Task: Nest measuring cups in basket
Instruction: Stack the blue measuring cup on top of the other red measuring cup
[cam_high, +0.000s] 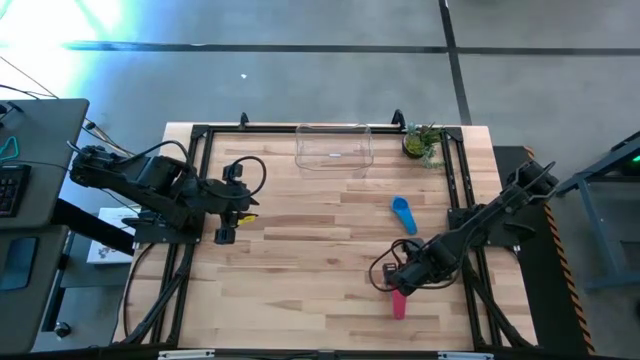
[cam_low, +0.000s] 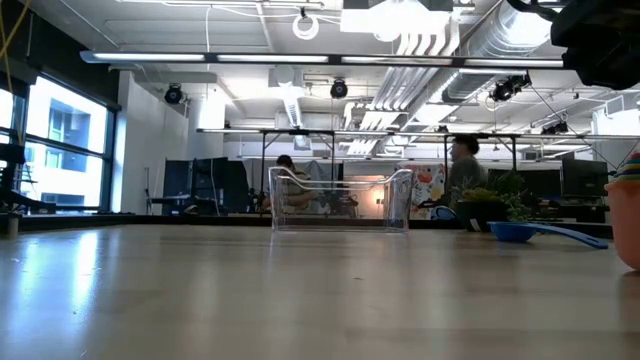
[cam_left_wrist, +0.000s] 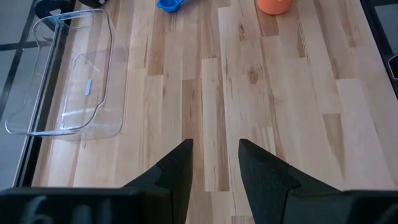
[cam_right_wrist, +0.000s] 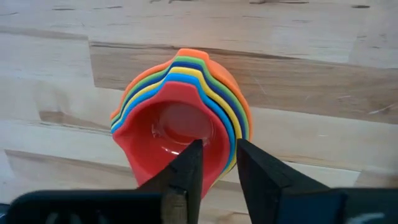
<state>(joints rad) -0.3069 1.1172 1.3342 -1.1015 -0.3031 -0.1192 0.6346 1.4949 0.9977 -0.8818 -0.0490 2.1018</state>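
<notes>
We find the right claw (cam_right_wrist: 214, 165) directly over the nested stack of measuring cups (cam_right_wrist: 180, 118) on the surface, fingers straddling the rim, grip unclear; the clear basket (cam_high: 334, 148) lies well apart.

Setting: we record an open-plan robotics lab or workshop, not a home. Evidence we list:
- Exposed ceiling ducts (cam_low: 440, 40) and long strip lights (cam_low: 250, 58) overhead, with cameras or lamps hung from rails.
- Polished concrete floor (cam_high: 300, 60) crossed by dark tape lines.
- Butcher-block desk (cam_high: 310, 250) fenced by a black metal frame (cam_high: 196, 200) that carries two dark arms.
- A second work surface with a keyboard (cam_high: 8, 185) beside the desk's left edge.
- Tall windows (cam_low: 60, 145) at one side of the room, further framed rigs and monitors behind.
- Two people (cam_low: 465, 165) at workstations beyond the far edge.
</notes>
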